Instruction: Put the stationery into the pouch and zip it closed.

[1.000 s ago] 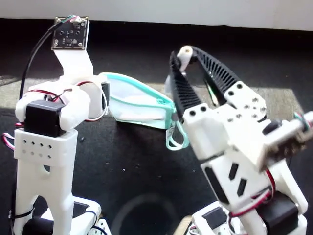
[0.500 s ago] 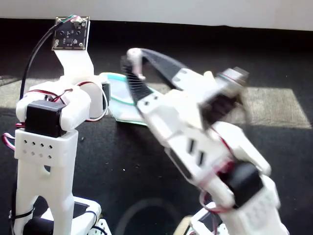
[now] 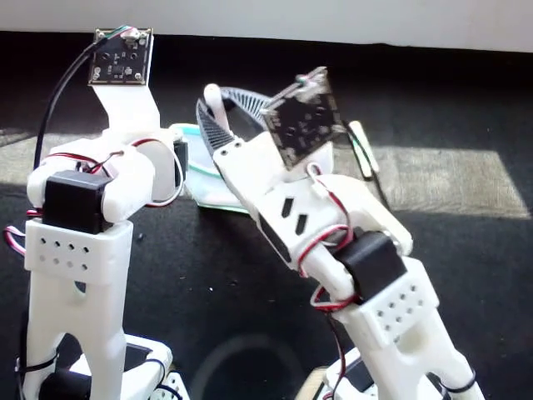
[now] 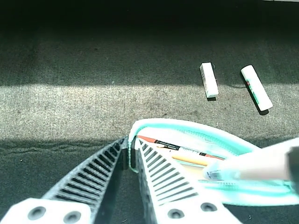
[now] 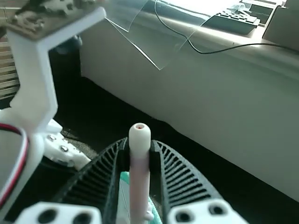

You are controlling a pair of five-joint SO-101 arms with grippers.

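Observation:
The teal pouch [image 4: 187, 154] lies open on the dark mat with a red and a yellow pencil inside. My left gripper [image 4: 130, 142] is shut on the pouch's rim at its near end. My right gripper [image 5: 139, 144] is shut on a white pen [image 5: 138, 163] with a rounded tip. In the high view the right gripper [image 3: 215, 104] hangs over the pouch [image 3: 204, 171], beside the left arm [image 3: 92, 208]. The pen's blurred barrel [image 4: 252, 165] crosses above the pouch opening. A white eraser [image 4: 209, 80] and a white glue stick [image 4: 256, 87] lie on the mat beyond the pouch.
A sunlit band crosses the dark mat [image 3: 450, 179]. A pale wall [image 5: 224, 93] rises behind the table's far edge. The glue stick [image 3: 361, 148] lies right of the right arm. Open mat stretches in front of the pouch.
The right arm has swung left with the white pen, from right of the pouch to above it. The left arm and the pouch have stayed put.

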